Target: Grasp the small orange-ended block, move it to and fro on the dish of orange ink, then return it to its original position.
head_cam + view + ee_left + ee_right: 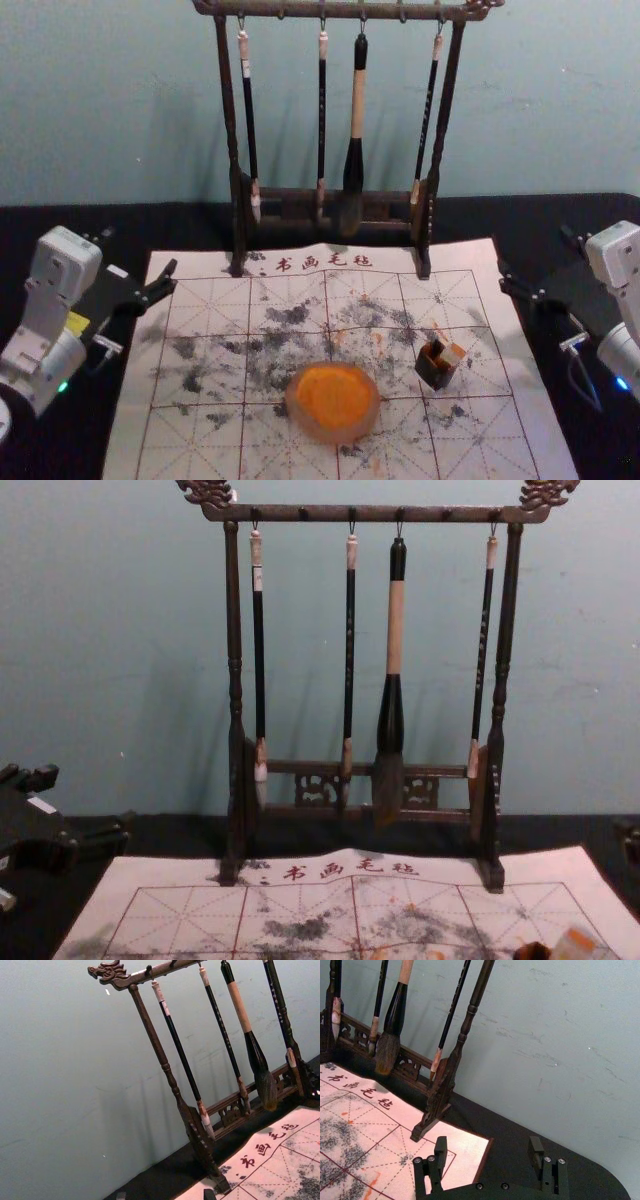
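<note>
Small orange-ended block (453, 356) sits inward of the right fingers, and the right arm is nearer

Across the dark bench (490, 212) we go, brush rack (230, 110) at the back, patterned mat (190, 300) spread in front. Out on the robot's left, the left gripper (140, 252) hangs by the mat's far corner, fingers apart, a long way over from the block. On the other flank, the right gripper (534, 250) waits with its fingers wide apart, nothing between them, and this looks like the arm for the job. From those fingers the block lies inward, toward the robot's left, and closer to the body, so the reach should come back and across. Next, the dish of orange ink (334, 400), near mid-mat, just to the left of the block and a touch nearer the robot. Then the little dark holder (429, 373), and the block is in it, pale end poking up. Long axis? Steep, by my reading, the top leaning toward the robot's right. Orange shows around that top; how the lower end looks, I can't tell.
</note>
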{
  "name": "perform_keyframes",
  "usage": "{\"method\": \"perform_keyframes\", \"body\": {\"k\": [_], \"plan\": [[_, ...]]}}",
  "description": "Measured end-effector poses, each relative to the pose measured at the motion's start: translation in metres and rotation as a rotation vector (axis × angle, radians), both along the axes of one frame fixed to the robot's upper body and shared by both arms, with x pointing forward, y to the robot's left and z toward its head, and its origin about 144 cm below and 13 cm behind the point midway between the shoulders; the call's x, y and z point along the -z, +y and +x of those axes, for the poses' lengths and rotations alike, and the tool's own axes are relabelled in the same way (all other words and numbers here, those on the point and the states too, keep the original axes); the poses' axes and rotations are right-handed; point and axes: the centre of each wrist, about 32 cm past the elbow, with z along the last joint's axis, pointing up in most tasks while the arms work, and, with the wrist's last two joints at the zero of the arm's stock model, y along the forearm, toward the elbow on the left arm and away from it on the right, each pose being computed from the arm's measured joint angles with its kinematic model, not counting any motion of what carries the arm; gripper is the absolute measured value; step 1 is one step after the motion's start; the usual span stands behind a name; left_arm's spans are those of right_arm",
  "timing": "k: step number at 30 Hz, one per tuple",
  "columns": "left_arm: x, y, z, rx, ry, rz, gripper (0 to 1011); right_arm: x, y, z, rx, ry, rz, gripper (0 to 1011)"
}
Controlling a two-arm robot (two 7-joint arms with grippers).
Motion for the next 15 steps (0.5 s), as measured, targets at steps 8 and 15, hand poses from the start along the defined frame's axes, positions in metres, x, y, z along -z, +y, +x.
{"method": "perform_keyframes", "body": {"k": [8,15], "plan": [[0.0,0.0,0.0,0.0,0.0,0.0,1001,0.0,0.0,0.0,0.0,0.0,0.0,1000],[0.0,0.0,0.0,0.0,0.0,0.0,1002,0.0,0.0,0.0,0.0,0.0,0.0,1000]]}}
